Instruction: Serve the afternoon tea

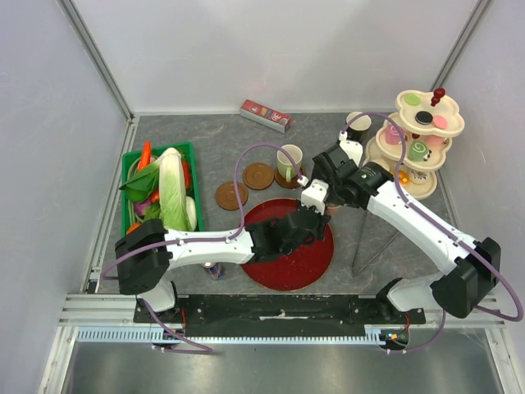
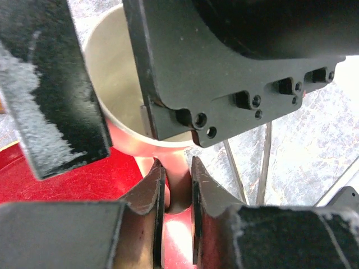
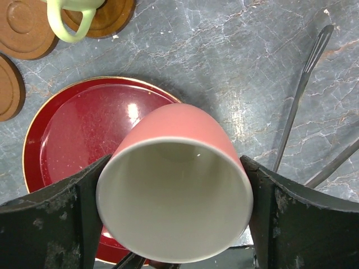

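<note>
Two grippers share one pink mug (image 3: 176,196), we reckon: right end effector (image 3: 174,224) opening around its body, left end effector (image 2: 176,190) pinching the handle (image 2: 174,168), over the red plate (image 3: 67,140) by the tabletop's (image 3: 224,56) near edge, bare saucers (image 1: 258,175) just leftward.

Pink mug (image 3: 174,185), pale inside, tilted over red plate (image 3: 73,134)

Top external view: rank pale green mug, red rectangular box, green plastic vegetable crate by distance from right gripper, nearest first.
From the right gripper:
1. pale green mug, just back-left.
2. red rectangular box, farther back.
3. green plastic vegetable crate, far left.
</note>
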`<state>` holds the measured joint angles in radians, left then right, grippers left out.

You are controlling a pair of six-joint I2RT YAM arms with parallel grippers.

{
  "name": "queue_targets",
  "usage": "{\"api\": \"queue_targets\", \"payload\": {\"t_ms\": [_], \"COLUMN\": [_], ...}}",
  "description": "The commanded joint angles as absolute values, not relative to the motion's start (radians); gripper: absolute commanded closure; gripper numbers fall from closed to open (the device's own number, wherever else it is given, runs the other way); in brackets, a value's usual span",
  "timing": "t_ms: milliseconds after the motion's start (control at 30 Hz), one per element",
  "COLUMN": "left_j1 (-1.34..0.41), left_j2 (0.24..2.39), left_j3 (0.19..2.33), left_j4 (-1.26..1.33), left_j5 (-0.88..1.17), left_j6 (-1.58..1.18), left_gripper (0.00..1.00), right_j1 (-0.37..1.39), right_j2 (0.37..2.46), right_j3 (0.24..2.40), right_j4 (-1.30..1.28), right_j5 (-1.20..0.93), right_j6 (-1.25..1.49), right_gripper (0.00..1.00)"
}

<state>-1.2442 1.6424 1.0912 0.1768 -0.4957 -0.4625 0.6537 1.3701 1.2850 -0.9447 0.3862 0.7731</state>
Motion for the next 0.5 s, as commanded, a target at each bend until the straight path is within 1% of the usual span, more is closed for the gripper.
{"api": "queue_targets", "payload": {"t_ms": [0, 233, 467], "left_j1": [-1.233, -1.233, -1.233], "left_j2": [1.612, 1.536, 1.519], "left_j3": [1.059, 0.994, 0.982], "left_j4": [0.242, 0.238, 0.216], "left_j5": [-0.583, -0.62, -0.611], "left_j6": [-0.436, -0.454, -0.463], "left_gripper": [0.98, 0.98, 0.98], "right_j1": [0.678, 0.678, 0.678], "right_j2": [1.283, 1.2, 1.097], "right_j3": [1.365, 1.381, 1.356], "right_j4": [-0.911, -0.875, -0.638], "right_j5": [0.396, 0.653, 0.722], "right_j6": [0.831, 1.026, 0.99], "right_gripper": [0.02, 0.02, 0.02]}}
